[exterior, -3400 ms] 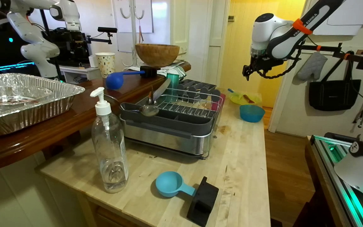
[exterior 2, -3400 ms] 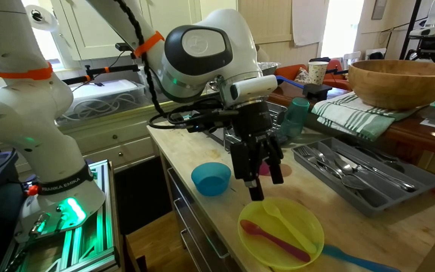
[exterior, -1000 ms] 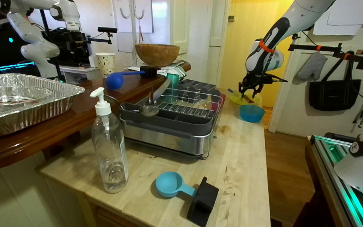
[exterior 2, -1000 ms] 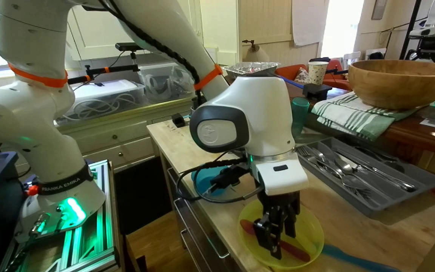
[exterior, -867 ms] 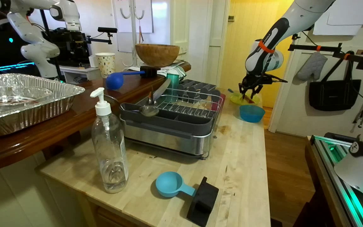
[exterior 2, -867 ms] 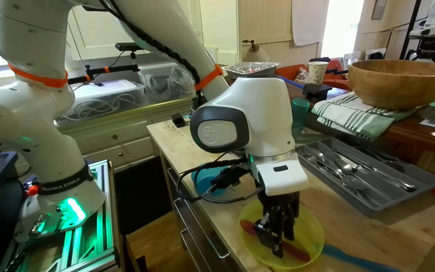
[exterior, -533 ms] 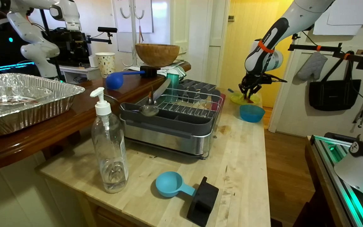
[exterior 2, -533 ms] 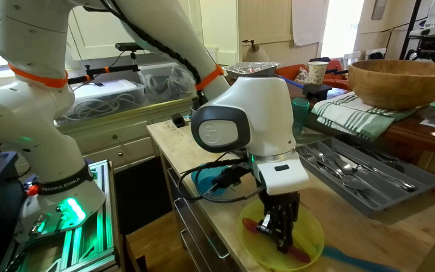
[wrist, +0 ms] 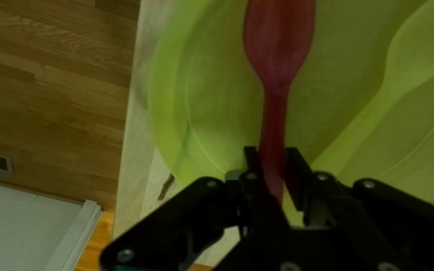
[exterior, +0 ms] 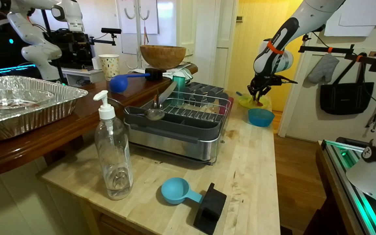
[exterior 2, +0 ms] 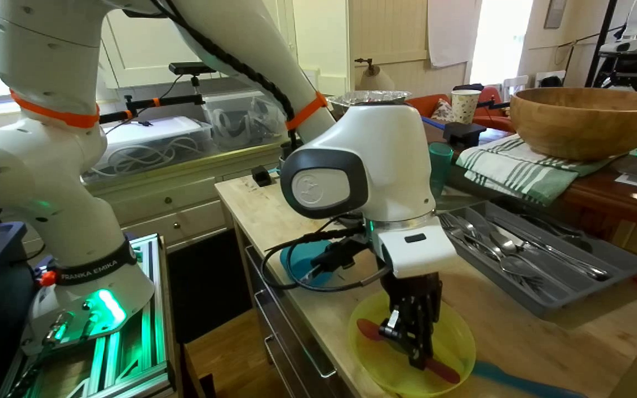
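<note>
While claw [wrist: 271, 156] grips red spoon [wrist: 277, 49], wooden counter [exterior: 246, 169] (brown-spotted) bears yellow dish [wrist: 220, 101]; yellow wall [exterior: 251, 36] beyond.

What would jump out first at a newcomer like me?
Probably the white arm, its black tool clamped on a red spoon over the yellow plate. Next, perhaps, the wooden bowl on a striped towel, and the clear pump bottle at the front in an exterior view.

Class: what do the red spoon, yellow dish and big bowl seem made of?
Red spoon: probably plastic, smooth, dullish, evenly coloured.
Yellow dish: likely smooth, translucent plastic; the tabletop seems to show through.
Big bowl: apparently wood or bamboo, satin, with visible grain.
</note>
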You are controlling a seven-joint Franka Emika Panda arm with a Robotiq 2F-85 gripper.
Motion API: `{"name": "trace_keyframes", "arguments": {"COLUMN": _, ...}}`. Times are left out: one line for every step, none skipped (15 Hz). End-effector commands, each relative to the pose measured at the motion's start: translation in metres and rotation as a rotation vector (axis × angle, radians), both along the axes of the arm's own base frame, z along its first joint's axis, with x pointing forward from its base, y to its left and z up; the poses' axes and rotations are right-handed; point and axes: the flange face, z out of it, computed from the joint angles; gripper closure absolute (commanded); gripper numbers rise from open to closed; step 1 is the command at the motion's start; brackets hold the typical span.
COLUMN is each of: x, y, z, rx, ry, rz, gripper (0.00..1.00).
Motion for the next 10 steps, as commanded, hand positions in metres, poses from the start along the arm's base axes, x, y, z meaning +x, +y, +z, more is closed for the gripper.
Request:
{"name": "trace_keyframes", "arguments": {"x": 0.002, "y": -0.001, "z": 0.017, "rx": -0.032, "ry": 0.003, "rz": 0.005, "gripper": 0.95}}
{"name": "trace_keyframes", "arguments": {"x": 0.003, "y": -0.002, "z": 0.021, "rx": -0.039, "ry": 0.000, "rz": 0.006, "gripper": 0.95}}
{"name": "trace_keyframes", "arguments": {"x": 0.004, "y": -0.001, "z": 0.026, "rx": -0.048, "ry": -0.009, "rz": 0.010, "gripper": 0.95}}
{"name": "trace_keyframes", "arguments": {"x": 0.006, "y": -0.001, "z": 0.030, "rx": -0.063, "ry": -0.016, "rz": 0.011, "gripper": 0.95}}
{"name": "trace_keyframes", "arguments": {"x": 0.009, "y": 0.001, "z": 0.034, "rx": -0.068, "ry": -0.020, "rz": 0.018, "gripper": 0.95}}
{"name": "trace_keyframes", "arguments": {"x": 0.011, "y": 0.002, "z": 0.039, "rx": -0.078, "ry": -0.026, "rz": 0.023, "gripper": 0.95}}
{"name": "trace_keyframes", "arguments": {"x": 0.014, "y": 0.006, "z": 0.045, "rx": -0.088, "ry": -0.038, "rz": 0.038, "gripper": 0.95}}
{"name": "trace_keyframes", "arguments": {"x": 0.018, "y": 0.010, "z": 0.051, "rx": -0.102, "ry": -0.051, "rz": 0.059, "gripper": 0.95}}
{"name": "trace_keyframes", "arguments": {"x": 0.022, "y": 0.017, "z": 0.058, "rx": -0.117, "ry": -0.067, "rz": 0.084, "gripper": 0.95}}
{"name": "trace_keyframes", "arguments": {"x": 0.027, "y": 0.023, "z": 0.065, "rx": -0.135, "ry": -0.083, "rz": 0.105, "gripper": 0.95}}
